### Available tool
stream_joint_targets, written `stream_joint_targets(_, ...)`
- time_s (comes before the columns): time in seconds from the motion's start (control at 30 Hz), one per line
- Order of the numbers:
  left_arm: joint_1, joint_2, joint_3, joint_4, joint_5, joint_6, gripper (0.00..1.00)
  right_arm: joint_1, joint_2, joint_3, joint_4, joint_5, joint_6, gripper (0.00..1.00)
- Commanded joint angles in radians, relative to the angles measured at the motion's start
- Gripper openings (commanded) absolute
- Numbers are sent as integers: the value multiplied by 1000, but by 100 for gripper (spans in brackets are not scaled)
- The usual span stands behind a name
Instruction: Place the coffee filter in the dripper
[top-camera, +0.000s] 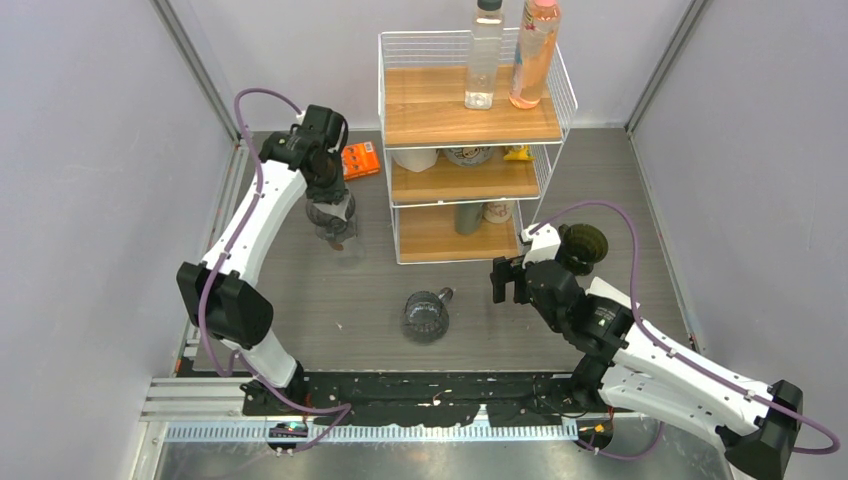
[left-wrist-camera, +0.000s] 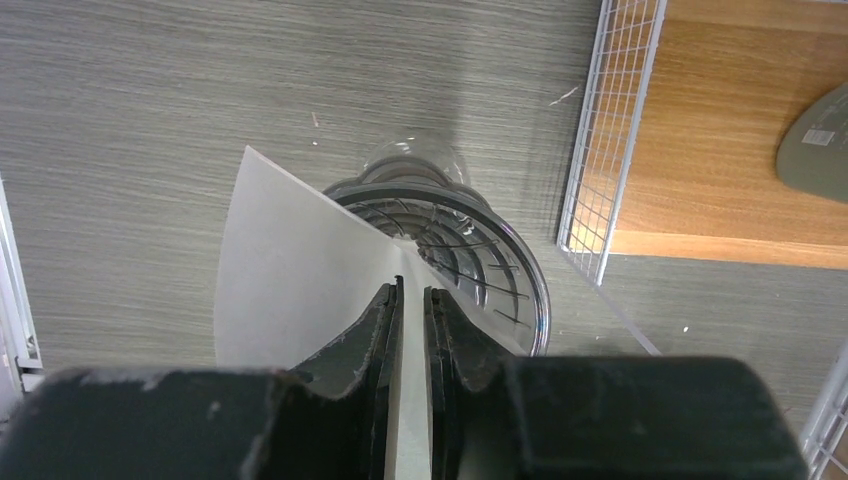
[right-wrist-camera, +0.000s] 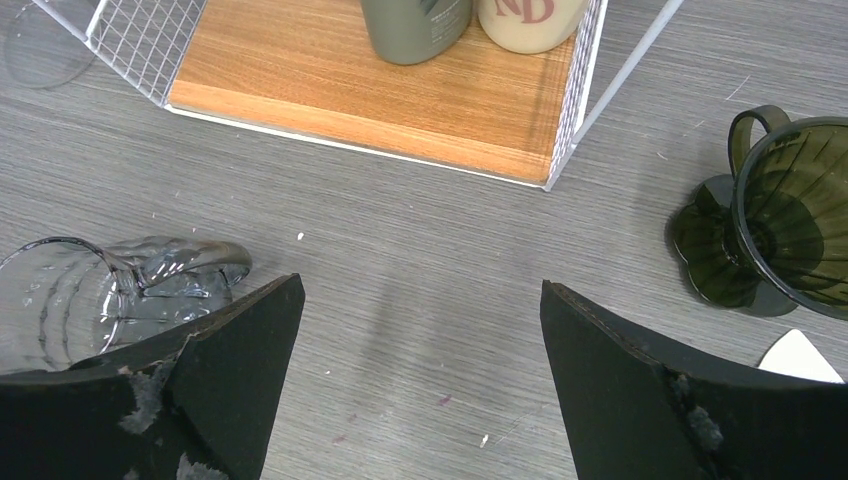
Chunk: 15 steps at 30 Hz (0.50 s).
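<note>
My left gripper (top-camera: 331, 203) (left-wrist-camera: 412, 292) is just opening on a white paper coffee filter (left-wrist-camera: 290, 270), letting go of its folded edge. The filter (top-camera: 346, 209) hangs just over the near rim of a clear ribbed dripper (left-wrist-camera: 480, 250) that stands upright on a clear glass vessel, left of the shelf. The filter's tip reaches over the dripper's mouth; I cannot tell if it touches inside. My right gripper (top-camera: 505, 281) (right-wrist-camera: 420, 300) is open and empty above bare table, far from the filter.
A white wire rack with wooden shelves (top-camera: 470, 120) holds two bottles on top and cups below. A dark green dripper (top-camera: 583, 245) (right-wrist-camera: 790, 215) stands at its right. A clear glass vessel (top-camera: 427, 315) (right-wrist-camera: 70, 295) lies mid-table. An orange packet (top-camera: 360, 159) lies at the back.
</note>
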Motion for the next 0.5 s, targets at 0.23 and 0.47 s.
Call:
stream_joint_targets(0.23,0,4,-12,5,-29,-31,21,-4,6,-4,13,36,4,95)
stream_joint_targets(0.47,0,-7,-56,26,-22,-9,21,-5,7,-2,11,38,5,95)
